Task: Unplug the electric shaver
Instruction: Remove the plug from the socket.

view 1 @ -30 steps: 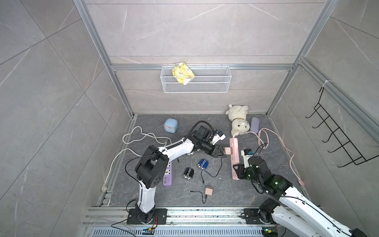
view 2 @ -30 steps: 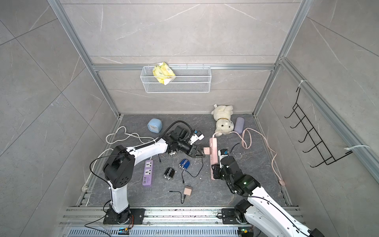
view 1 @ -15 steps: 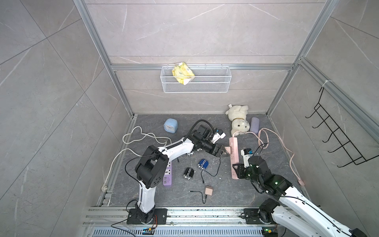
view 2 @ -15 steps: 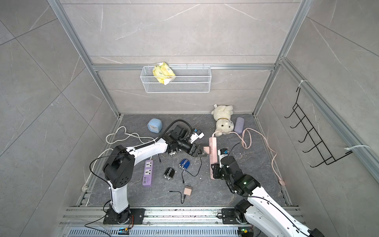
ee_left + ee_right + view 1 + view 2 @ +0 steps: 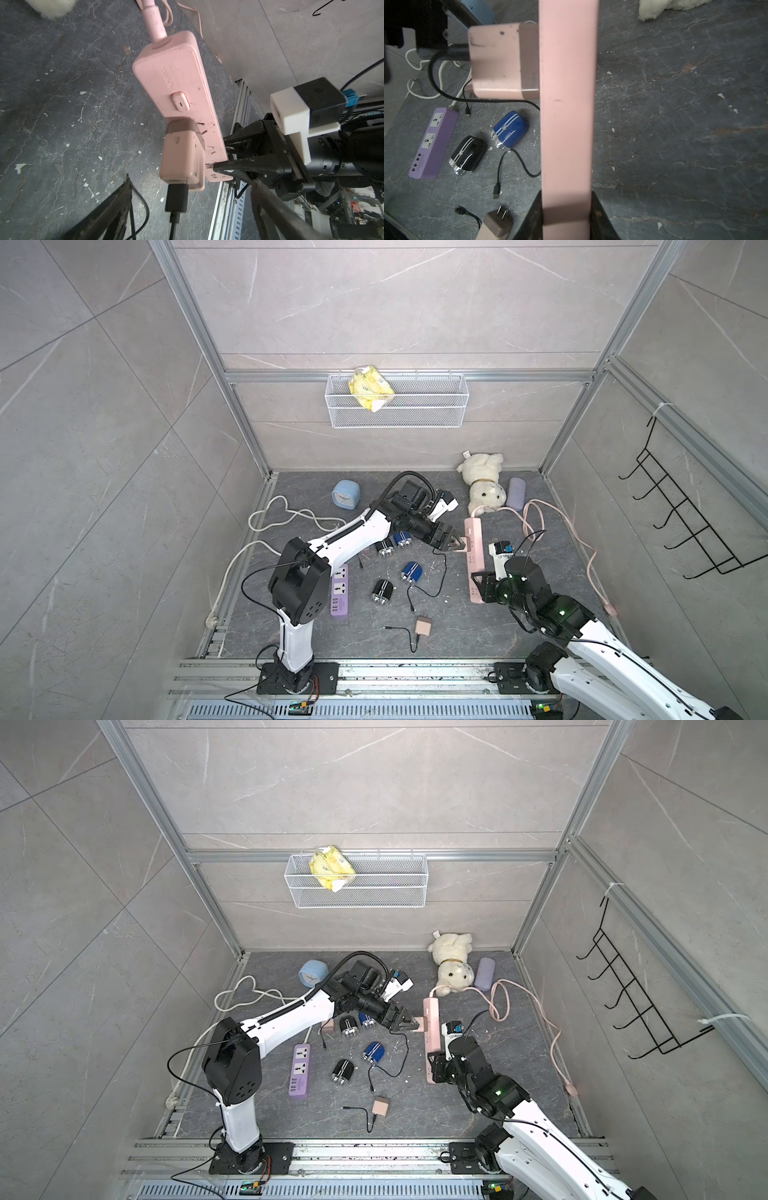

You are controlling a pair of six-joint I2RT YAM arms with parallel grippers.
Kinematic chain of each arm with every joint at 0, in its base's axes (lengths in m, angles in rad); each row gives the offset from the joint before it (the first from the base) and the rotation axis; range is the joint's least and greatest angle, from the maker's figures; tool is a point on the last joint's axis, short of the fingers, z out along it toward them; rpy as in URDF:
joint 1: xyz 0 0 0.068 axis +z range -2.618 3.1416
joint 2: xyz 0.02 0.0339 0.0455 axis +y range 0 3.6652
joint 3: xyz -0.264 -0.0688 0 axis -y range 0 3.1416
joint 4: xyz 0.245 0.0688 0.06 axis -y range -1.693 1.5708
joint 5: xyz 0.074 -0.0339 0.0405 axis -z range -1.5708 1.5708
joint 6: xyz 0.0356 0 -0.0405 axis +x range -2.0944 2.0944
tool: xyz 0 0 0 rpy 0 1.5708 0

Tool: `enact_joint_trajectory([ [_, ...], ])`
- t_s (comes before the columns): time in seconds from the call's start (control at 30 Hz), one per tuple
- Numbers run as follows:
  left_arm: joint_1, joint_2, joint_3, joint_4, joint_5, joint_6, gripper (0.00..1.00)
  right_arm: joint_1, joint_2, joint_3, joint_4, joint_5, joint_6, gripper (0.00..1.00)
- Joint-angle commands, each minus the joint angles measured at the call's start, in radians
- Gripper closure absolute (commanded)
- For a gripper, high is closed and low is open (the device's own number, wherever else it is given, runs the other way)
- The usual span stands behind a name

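Left fingers: we see the fingers (image 5: 270, 207) of the left gripper (image 5: 453, 542) spread wide, one on each side of the pink charger (image 5: 180, 158). There is a clear gap on both sides and they hold nothing.
Right fingers: the fingers (image 5: 600, 218) of the right gripper (image 5: 478, 585) are clamped on the near end of the pink power strip (image 5: 473, 539).
Power strip: we see it tipped on its long edge, with its socket face turned toward the left gripper.
Charger: it sits flush against that socket face and sticks out sideways, with a black plug (image 5: 176, 197) in its free end.
Cable: a black cable (image 5: 441, 576) runs from that plug over the floor (image 5: 478, 635) toward the blue shaver (image 5: 411, 572). We cannot tell whether it joins the shaver.
Shaver: it lies on the floor between the pink strip and a purple power strip (image 5: 340, 589), near a black shaver (image 5: 381, 591).
Under the left arm: a second black shaver (image 5: 384, 549) and a second blue shaver (image 5: 402, 539) lie side by side.
Front: a loose charger (image 5: 424, 626) lies well apart from the others with its own cable.
Back: a toy bear (image 5: 482, 485) and a blue clock (image 5: 345, 492).
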Motion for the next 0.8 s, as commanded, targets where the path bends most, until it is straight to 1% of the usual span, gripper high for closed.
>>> enact_joint_trajectory([
  [0.0,-0.003,-0.010,0.037,-0.041,-0.004,0.036,0.09,0.006,0.008,0.019,0.074,-0.018,-0.014,1.00],
  [0.17,-0.005,0.044,0.080,-0.049,0.007,0.059,0.09,0.009,0.009,0.025,0.068,-0.020,-0.017,1.00],
  [0.4,-0.005,0.081,0.113,-0.047,0.020,0.072,0.11,0.008,0.013,0.032,0.059,-0.018,-0.023,1.00],
  [0.57,-0.005,0.106,0.128,-0.055,0.042,0.066,0.21,0.009,0.019,0.036,0.059,-0.010,-0.024,1.00],
  [0.7,-0.007,0.113,0.130,-0.050,0.052,0.061,0.27,0.009,0.021,0.037,0.062,-0.009,-0.023,1.00],
  [0.77,-0.008,0.113,0.130,-0.045,0.057,0.059,0.35,0.009,0.024,0.037,0.062,-0.008,-0.025,1.00],
])
